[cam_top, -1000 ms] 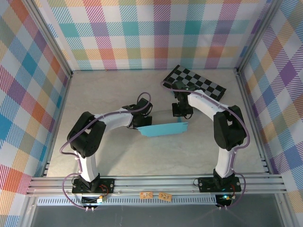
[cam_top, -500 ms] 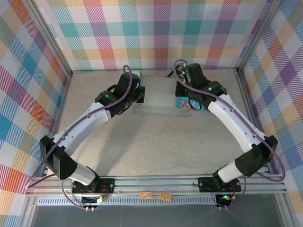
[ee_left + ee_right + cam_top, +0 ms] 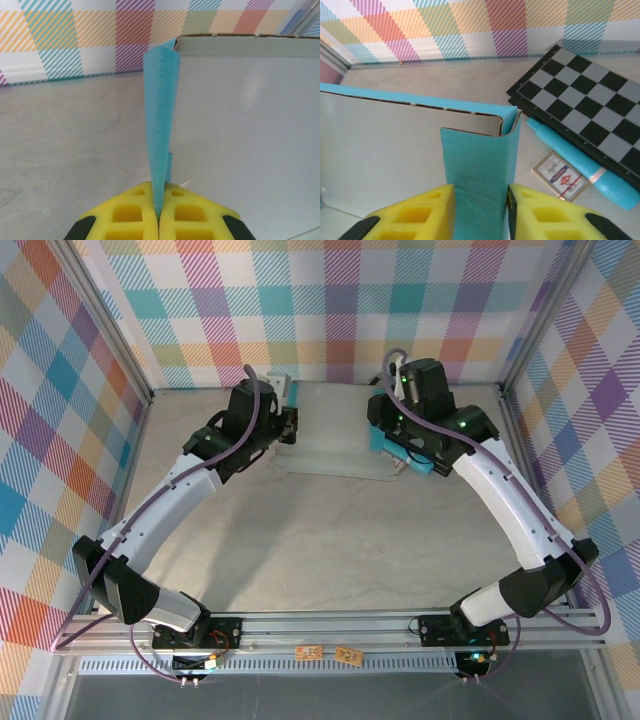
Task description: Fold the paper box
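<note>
The paper box is held up in the air over the back of the table between both arms, its grey-white inner side up and teal flaps raised at each end. My left gripper is at its left end. In the left wrist view the left gripper is shut on an upright teal flap, beside the pale panel. My right gripper is at the right end. In the right wrist view the right gripper has its jaws apart, with a teal flap face-on in the gap and the box's inner side to its left.
A black-and-grey checkerboard lies just right of the box, with a slim teal tube and a small printed card along its near edge. The plaid back wall stands close behind the box. Bare tabletop stretches toward the bases.
Both arms have reached out to the back of the table, carrying the box from the middle. It now shows its grey-white inside. The right jaws have parted.
</note>
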`<state>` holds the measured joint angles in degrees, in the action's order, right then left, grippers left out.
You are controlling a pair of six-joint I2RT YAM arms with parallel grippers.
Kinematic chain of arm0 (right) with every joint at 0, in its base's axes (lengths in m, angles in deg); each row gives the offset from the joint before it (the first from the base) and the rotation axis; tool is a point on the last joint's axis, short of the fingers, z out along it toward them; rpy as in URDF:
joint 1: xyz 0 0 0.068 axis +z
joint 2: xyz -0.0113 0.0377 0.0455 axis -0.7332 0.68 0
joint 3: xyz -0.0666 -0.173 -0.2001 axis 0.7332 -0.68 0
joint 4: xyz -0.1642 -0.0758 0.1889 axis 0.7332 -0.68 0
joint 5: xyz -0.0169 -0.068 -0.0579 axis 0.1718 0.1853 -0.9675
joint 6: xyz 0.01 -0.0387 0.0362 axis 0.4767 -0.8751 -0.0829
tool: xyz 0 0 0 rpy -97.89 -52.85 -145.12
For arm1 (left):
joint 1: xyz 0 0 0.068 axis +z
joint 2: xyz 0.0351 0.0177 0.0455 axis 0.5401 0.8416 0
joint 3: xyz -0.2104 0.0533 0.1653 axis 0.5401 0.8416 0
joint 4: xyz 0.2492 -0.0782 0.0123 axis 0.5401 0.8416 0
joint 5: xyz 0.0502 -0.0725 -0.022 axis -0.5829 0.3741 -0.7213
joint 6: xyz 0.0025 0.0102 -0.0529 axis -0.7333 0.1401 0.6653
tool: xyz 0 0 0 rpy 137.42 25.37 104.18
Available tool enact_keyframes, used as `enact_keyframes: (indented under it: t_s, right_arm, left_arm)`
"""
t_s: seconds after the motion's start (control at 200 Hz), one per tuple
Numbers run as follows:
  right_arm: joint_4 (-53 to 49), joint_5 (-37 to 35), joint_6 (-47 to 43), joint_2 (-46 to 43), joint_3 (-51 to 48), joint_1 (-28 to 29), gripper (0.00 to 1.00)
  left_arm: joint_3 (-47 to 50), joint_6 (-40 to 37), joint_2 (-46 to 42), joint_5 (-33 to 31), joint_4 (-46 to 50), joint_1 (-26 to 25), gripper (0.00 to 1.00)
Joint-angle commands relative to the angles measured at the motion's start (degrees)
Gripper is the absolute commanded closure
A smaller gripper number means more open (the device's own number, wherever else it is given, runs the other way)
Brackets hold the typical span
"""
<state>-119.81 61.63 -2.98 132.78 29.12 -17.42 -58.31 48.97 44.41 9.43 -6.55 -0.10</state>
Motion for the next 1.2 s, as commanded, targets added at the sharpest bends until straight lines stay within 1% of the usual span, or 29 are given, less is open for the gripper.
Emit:
enact_keyframes:
  t_s: [0.0,0.04,0.095,0.13,0.17,0.29,0.35,0.465,0.55,0.635,0.7,0.82,0.89,0.94,1.085,1.2]
  right_arm:
    - [1.36,10.01,-1.60,-1.66,0.26,-1.63,0.59]
    - [-0.19,11.47,-2.15,-0.52,1.56,-2.09,0.59]
    - [-3.57,11.00,-2.31,1.32,3.59,-2.47,0.64]
    - [-3.78,11.26,-2.46,1.48,3.54,-2.70,0.66]
    - [-2.51,12.12,-2.43,0.49,2.11,-3.00,0.66]
    - [3.09,20.74,-1.86,-3.16,-1.34,-5.00,0.56]
    - [3.22,24.84,-2.29,-3.28,0.11,-5.76,0.52]
    - [0.63,29.43,-1.94,-2.79,4.94,-7.57,0.45]
    - [0.29,31.92,-0.08,-4.16,6.03,-11.07,0.42]
    - [2.49,37.64,1.98,-6.55,4.91,-15.18,0.38]
    - [3.30,41.78,2.70,-7.14,4.75,-17.18,0.37]
    - [1.95,44.47,1.54,-7.04,3.55,-18.01,0.38]
    - [3.17,44.05,1.53,-8.28,0.97,-18.28,0.39]
    - [4.41,44.51,1.28,-9.18,-1.07,-18.92,0.43]
    - [4.01,45.84,-1.12,-8.86,-4.50,-21.80,0.53]
    - [8.88,48.69,-0.23,-9.17,-6.43,-26.14,0.55]
  left_arm:
    - [-2.23,-0.61,-1.52,1.73,-2.33,0.45,1.00]
    - [-2.23,-0.60,-1.67,1.75,-2.58,0.45,1.00]
    - [-2.32,-0.60,-1.78,1.64,-2.57,0.45,1.00]
    - [-2.57,-0.60,-1.66,1.63,-2.51,0.45,1.00]
    - [-3.05,-0.60,-1.42,1.84,-2.07,0.45,1.00]
    - [-3.98,-0.46,-0.86,2.57,-0.62,0.61,1.00]
    - [-4.48,0.13,-0.42,3.06,0.34,0.87,1.00]
    - [-5.90,0.88,0.56,4.83,2.17,1.66,1.00]
    - [-6.71,1.63,1.05,6.35,2.83,2.50,1.00]
    - [-7.43,2.33,1.36,7.71,3.03,3.47,1.00]
    - [-8.18,2.63,1.80,8.77,3.57,3.98,1.00]
    - [-9.20,2.72,2.37,9.73,3.79,4.56,1.00]
    - [-9.67,2.82,2.50,10.26,3.91,4.98,1.00]
    - [-9.70,2.92,2.56,10.64,3.74,5.18,1.00]
    - [-9.96,2.92,2.53,11.63,3.87,5.63,1.00]
    - [-9.79,2.93,2.43,11.99,4.04,5.81,1.00]
